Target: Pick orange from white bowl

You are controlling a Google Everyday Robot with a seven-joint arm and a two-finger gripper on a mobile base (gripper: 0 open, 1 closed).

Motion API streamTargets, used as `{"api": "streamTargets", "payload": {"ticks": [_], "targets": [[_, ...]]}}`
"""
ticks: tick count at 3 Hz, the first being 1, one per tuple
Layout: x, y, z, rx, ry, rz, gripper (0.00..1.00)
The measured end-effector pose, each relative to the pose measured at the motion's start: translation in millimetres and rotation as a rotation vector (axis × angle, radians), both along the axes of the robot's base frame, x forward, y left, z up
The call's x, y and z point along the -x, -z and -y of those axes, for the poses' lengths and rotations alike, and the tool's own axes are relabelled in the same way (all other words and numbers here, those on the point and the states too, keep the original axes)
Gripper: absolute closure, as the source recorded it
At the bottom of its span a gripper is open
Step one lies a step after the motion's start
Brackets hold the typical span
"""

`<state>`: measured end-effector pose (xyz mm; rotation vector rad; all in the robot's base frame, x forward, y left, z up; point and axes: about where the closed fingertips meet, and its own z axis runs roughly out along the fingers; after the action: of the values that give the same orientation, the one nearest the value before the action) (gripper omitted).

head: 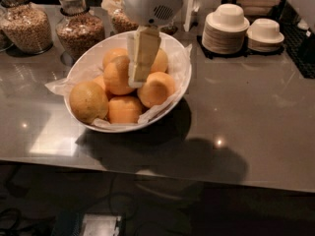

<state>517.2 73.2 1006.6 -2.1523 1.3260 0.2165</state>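
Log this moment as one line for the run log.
gripper: over oranges in white bowl | orange lifted: no | nearby: jars, stacked bowls

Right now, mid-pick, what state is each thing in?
white bowl: upright on the counter, paper-lined, holding fruit.
oranges: piled in it, none lifted.
gripper: down among the oranges, at the pile's middle.
glass jars: lidded, well filled.
small bowls: stacked.

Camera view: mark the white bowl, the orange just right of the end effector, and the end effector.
white bowl (pixel 120 128), camera view, lower outer wall.
orange (pixel 156 88), camera view, skin centre.
end effector (pixel 139 77), camera view, tips, low over the bowl.
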Motion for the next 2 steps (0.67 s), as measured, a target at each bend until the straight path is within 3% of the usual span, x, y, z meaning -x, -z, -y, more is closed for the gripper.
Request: {"api": "streamTargets", "payload": {"ticks": [1,2], "targets": [[-0.5,-4.0,-1.9,-0.007,-0.002,0.006,0.0],[0.8,9.4,-6.6,-0.01,-0.009,-0.028,0.0]]}}
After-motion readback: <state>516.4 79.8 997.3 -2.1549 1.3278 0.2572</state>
